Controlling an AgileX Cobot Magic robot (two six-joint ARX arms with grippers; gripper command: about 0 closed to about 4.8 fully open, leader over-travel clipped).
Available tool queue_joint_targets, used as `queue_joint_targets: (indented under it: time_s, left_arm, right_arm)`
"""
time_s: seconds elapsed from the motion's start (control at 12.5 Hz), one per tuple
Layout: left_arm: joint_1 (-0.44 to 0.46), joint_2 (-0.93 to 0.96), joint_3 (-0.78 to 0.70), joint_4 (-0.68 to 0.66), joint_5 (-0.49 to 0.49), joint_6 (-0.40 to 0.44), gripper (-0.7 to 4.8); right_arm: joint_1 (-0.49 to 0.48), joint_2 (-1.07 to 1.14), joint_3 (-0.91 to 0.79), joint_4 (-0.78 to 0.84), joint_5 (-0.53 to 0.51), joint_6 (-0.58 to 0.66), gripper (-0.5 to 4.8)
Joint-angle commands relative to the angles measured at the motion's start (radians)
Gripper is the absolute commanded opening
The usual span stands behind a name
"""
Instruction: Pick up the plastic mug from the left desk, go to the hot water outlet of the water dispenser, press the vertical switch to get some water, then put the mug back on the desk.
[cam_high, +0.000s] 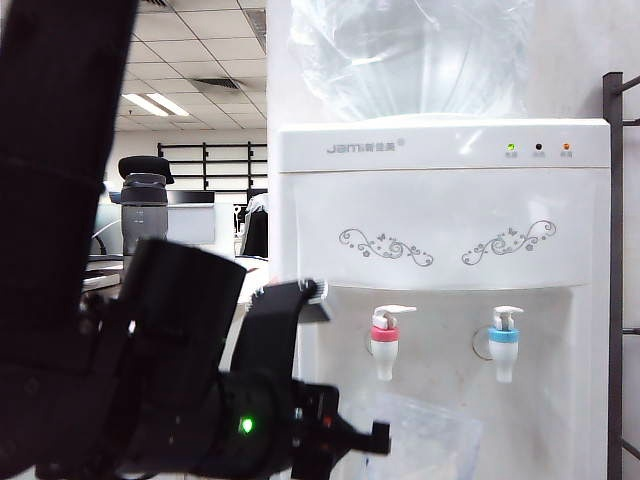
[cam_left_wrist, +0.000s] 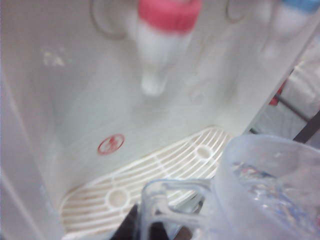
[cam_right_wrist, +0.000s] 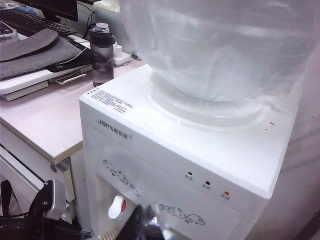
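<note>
The left jaws (cam_left_wrist: 150, 227) are closed on the handle of the mug (cam_left_wrist: 260, 195), at the edge of the left wrist view; only a dark part of them shows beneath the clear handle. The mug is held upright in the air, in front of the dispenser's (cam_high: 440, 250) recess and above the ribbed drip tray (cam_left_wrist: 150, 185). It sits off to one side of the red tap (cam_left_wrist: 162, 35), not under its nozzle. In the exterior view the mug (cam_high: 425, 440) shows faintly at the bottom, lower than both taps and between them, with the black left arm (cam_high: 150, 350) filling the left foreground.

The red tap (cam_high: 384, 345) stands left of the blue tap (cam_high: 504, 342), each topped by a white lever; the lever on the red one (cam_high: 395, 311) is untouched. Above them are grey scroll ornaments, and a green light (cam_high: 511, 147) glows on the top panel. A big clear bottle (cam_high: 410, 55) stands on the cabinet.

The right jaws are at the bottom edge of the right wrist view; by the readings they are closed. Their camera looks down from high up on the dispenser top (cam_right_wrist: 200, 135) and bottle. Left of the dispenser lies the surface (cam_right_wrist: 45, 120), carrying a dark bottle (cam_right_wrist: 102, 55), a keyboard (cam_right_wrist: 30, 20) and a grey pad (cam_right_wrist: 35, 50).
</note>
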Motion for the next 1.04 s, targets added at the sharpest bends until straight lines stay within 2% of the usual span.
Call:
queue_joint_targets:
  time_s: [0.08,1.04]
  left_arm:
    - [-0.007,-0.117,0.002,0.051,0.005,-0.006,-0.05]
    - [-0.042,-0.351,0.002,0.051,0.007,-0.006,-0.05]
  right_arm:
    - [0.000,-0.001,0.004,0.017,0.009,-0.003,-0.05]
    - [0.000,-0.001,0.004,0.018,0.020,-0.003,-0.05]
